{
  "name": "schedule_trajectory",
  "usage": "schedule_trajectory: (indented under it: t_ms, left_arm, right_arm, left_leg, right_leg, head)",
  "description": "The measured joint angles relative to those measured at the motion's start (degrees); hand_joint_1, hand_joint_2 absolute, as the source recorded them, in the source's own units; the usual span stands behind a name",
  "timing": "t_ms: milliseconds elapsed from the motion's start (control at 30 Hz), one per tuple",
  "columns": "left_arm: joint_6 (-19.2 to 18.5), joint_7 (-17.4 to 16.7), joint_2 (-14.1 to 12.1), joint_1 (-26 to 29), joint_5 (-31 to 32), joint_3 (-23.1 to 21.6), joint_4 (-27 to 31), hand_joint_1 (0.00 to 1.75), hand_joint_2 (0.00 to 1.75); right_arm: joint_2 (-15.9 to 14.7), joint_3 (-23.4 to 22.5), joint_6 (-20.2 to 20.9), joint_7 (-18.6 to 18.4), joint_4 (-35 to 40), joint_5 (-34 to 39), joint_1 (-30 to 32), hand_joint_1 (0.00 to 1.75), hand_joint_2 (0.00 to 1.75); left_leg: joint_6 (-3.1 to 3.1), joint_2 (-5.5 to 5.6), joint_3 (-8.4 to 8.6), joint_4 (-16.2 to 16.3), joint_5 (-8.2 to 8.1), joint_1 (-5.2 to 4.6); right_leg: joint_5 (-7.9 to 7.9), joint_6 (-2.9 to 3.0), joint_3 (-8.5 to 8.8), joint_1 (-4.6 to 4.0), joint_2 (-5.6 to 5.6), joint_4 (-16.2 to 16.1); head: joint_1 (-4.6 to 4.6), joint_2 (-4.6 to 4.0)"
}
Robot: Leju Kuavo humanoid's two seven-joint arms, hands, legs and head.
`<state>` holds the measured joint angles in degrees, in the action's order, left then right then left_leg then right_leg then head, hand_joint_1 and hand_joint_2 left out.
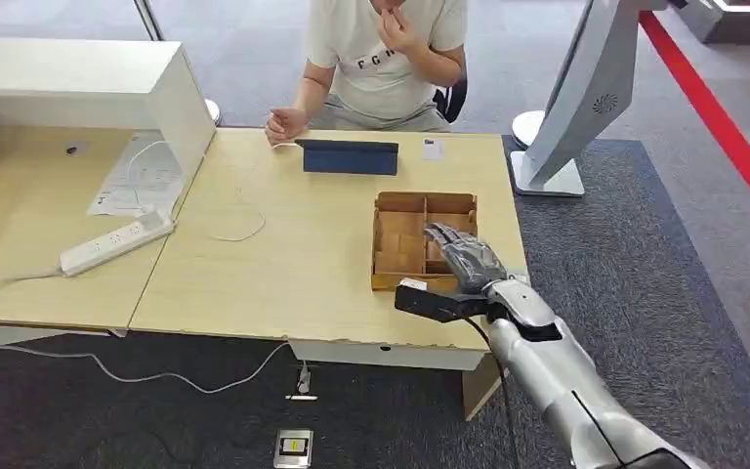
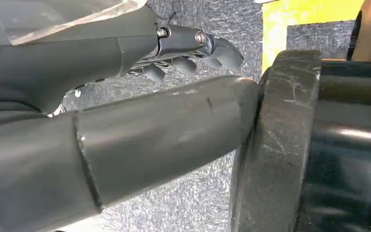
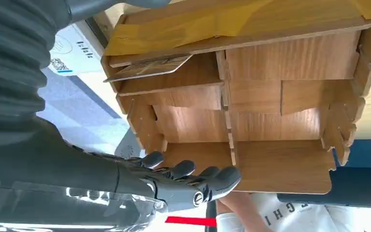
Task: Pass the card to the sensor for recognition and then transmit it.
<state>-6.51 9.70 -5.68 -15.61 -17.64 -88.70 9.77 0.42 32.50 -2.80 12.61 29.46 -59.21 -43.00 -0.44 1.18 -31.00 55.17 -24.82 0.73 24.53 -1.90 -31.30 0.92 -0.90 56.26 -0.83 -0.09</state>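
Over the wooden tray, right hand fingers apart, card inside, person beyond.

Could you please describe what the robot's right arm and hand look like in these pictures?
The right arm is silver with black seams and a thin black cable along it. A black box-shaped camera unit sits at the wrist. The right hand is dark grey, with glossy darker fingers.

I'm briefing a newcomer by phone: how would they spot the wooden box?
On the light wooden table, look at the corner nearest the robot's right hand. The wooden box sits under it: a shallow open tray split into compartments, unlike the flat dark tablet behind it.
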Motion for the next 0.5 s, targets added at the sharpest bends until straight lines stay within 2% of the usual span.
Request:
schedule_trajectory:
  t_ms: [500]
  left_arm:
    - [-0.55,-0.52,0.94,-1.08,6.16,0.00,0.00,0.00,0.00]
  right_arm:
    - [0.06,0.04,0.48,0.05,-0.90,-0.63,-0.74,0.00,1.75]
  left_leg:
    - [0.00,0.01,0.00,0.00,0.00,0.00]
  right_leg:
    - [0.00,0.00,0.01,0.00,0.00,0.00]
  head:
    - [0.00,0.00]
